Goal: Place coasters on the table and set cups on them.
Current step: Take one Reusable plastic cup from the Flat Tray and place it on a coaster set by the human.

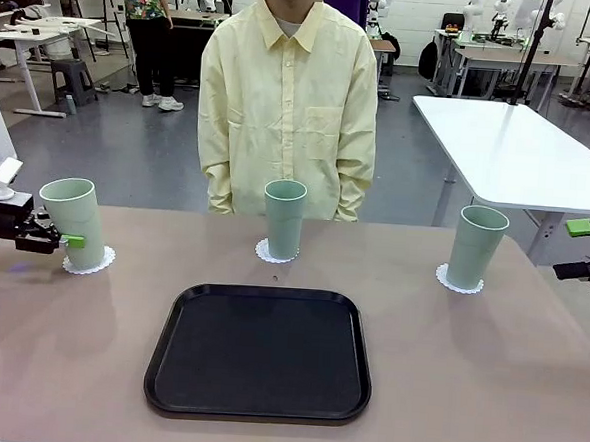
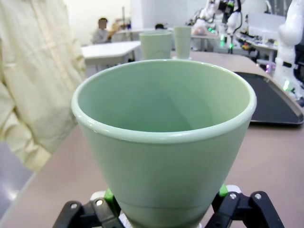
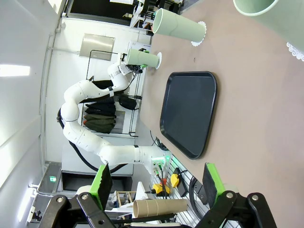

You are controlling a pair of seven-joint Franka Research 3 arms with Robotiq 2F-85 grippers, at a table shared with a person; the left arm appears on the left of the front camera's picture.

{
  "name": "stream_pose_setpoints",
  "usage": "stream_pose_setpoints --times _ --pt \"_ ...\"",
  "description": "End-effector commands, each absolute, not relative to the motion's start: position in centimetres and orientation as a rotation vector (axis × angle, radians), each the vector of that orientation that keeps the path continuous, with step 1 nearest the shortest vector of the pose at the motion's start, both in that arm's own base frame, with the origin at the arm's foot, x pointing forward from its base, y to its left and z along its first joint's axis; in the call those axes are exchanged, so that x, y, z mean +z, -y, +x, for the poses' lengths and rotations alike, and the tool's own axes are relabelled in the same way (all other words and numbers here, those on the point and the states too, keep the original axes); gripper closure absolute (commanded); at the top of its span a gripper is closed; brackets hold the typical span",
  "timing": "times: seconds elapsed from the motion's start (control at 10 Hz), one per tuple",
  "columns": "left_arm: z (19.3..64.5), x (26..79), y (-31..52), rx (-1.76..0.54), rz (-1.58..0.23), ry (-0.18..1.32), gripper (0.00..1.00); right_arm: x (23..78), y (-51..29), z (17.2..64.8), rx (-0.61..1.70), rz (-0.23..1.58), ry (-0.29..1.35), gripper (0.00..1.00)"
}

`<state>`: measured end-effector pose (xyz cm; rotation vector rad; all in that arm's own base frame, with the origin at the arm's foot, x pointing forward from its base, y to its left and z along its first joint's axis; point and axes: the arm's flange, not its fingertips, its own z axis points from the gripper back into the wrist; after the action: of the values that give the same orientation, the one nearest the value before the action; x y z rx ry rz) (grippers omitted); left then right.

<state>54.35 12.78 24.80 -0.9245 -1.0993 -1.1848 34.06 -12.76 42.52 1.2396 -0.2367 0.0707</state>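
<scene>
Left gripper (image 1: 73, 240) is blocked ahead by the cup (image 1: 74, 220) between its fingers; right gripper (image 3: 156, 183) faces bare table (image 3: 266, 123), tray (image 3: 187, 111) ahead-left

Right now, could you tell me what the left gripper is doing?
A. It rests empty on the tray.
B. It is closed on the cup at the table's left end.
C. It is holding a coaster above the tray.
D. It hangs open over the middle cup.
B: the left gripper is clamped on the lower part of the left cup, which stands on a coaster.
</scene>
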Motion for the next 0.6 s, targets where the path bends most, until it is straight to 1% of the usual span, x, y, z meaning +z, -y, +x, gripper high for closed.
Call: stream_pose_setpoints --times 0.0,0.4,0.5 --pt "54.93 24.42 -12.78 -1.217 -0.893 1.112 0.15 42.65 12.65 33.88 0.077 1.251 0.245 0.0" --pt "55.05 24.08 -12.41 -1.207 -0.908 1.102 0.15 42.65 12.65 33.88 0.077 1.251 0.245 0.0" --pt "55.15 23.85 -12.45 -1.202 -0.922 1.077 0.0 42.65 12.65 33.88 0.077 1.251 0.245 0.0"
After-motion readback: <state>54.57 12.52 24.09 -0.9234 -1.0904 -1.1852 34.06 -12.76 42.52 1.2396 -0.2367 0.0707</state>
